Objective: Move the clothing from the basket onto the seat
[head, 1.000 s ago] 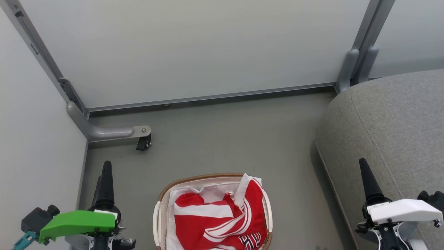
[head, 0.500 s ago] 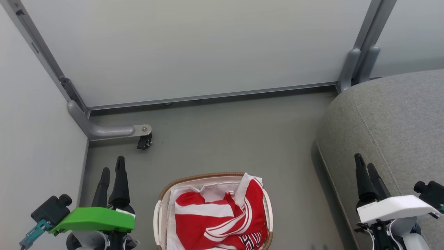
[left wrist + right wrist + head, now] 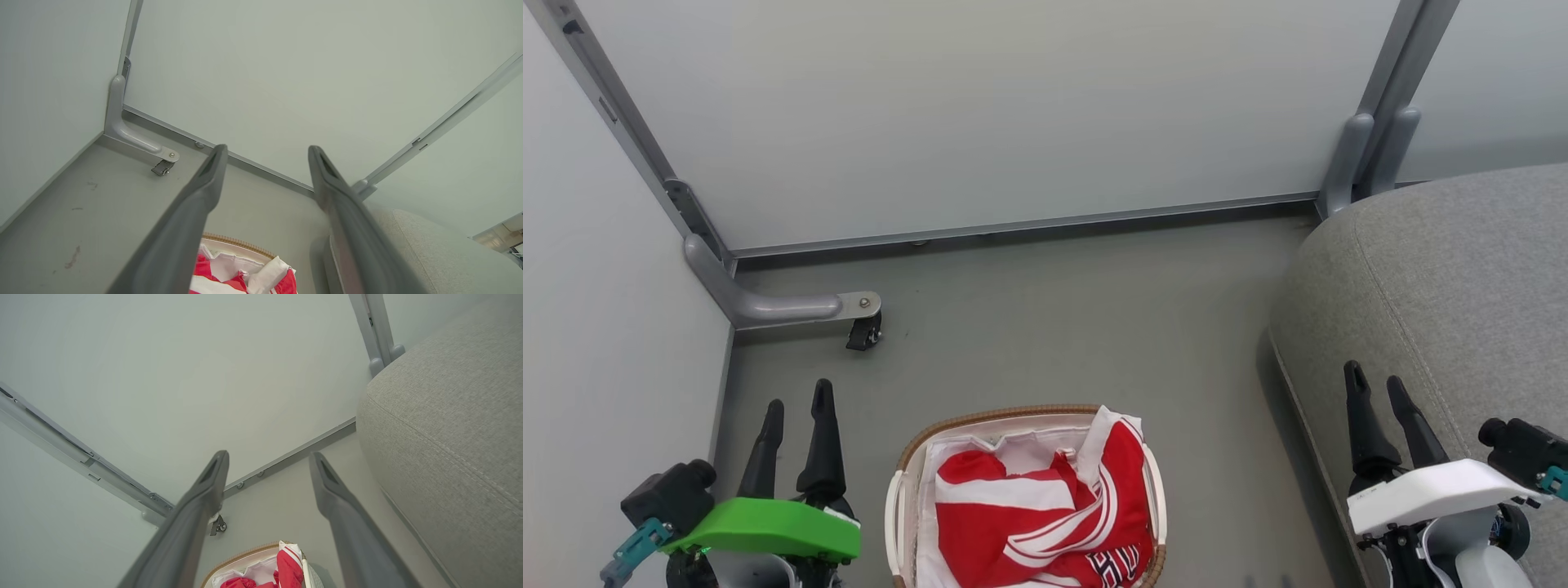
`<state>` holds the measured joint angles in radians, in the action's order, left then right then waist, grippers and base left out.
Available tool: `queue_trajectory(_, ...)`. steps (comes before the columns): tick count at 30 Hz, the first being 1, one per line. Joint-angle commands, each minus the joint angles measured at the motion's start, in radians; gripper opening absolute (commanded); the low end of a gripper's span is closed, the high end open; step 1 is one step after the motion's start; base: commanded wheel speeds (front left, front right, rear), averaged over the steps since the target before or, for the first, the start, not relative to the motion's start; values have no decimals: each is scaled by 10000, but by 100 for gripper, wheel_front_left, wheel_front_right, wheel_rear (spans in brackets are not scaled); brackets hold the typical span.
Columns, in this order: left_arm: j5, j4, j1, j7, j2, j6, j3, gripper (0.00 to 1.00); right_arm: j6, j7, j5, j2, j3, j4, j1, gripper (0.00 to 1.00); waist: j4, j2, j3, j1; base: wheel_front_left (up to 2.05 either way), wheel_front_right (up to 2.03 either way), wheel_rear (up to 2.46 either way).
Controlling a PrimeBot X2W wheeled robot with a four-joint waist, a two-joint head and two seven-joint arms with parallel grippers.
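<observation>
Corner scene: red jerseys (image 3: 1037,523) in the basket (image 3: 996,414), both grippers gaping and empty

The red jerseys, white-striped with black-and-white lettering at their lower edge, lay crumpled inside the oval laundry basket on its white fabric liner (image 3: 1029,447). One white-trimmed fold rose above the far right part of the brown woven rim. How many garments made up the heap could not be told. The basket stood on the grey floor (image 3: 1078,327), low in the middle of the head view, apart from the grey upholstered seat (image 3: 1462,310) to its right.

The left gripper (image 3: 798,396), under a green cover (image 3: 768,527), hung just left of the basket, its two dark fingers spread with nothing between them. In the left wrist view the basket's rim and a scrap of red cloth showed low between those fingers. The right gripper (image 3: 1376,376), under a white cover (image 3: 1429,486), showed against the seat's left flank, likewise spread and holding nothing. The right wrist view showed a strip of floor between its fingers and the seat's seamed edge. A caster (image 3: 862,333) on a grey metal bracket stood at the far left, by the pale wall panels (image 3: 1013,122).
</observation>
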<state>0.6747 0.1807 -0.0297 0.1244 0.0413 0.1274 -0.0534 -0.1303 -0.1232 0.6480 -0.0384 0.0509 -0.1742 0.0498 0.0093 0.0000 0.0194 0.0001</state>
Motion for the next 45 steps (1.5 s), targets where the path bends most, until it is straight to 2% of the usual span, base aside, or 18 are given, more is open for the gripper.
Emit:
queue_trajectory(1, -331, -65, 7, 99, 67, 29, -9, 100, -4, -108, -351, -71, -41, 91, -59, 100, 2, 0, 0, -1, 0, 0, 0)
queue_trajectory(28, -2888, 313, 294, 750, 97, 39, -78, 100, -5, -763, -3216, -109, -317, -51, -187, 100, 77, 0, 30, -1, 0, 0, 0)
queue_trajectory(45, -4052, 596, 370, 1098, 108, 39, -95, 100, -5, -1117, -4618, -127, -383, -161, -266, 100, 133, 0, 7, -1, 0, 0, 0)
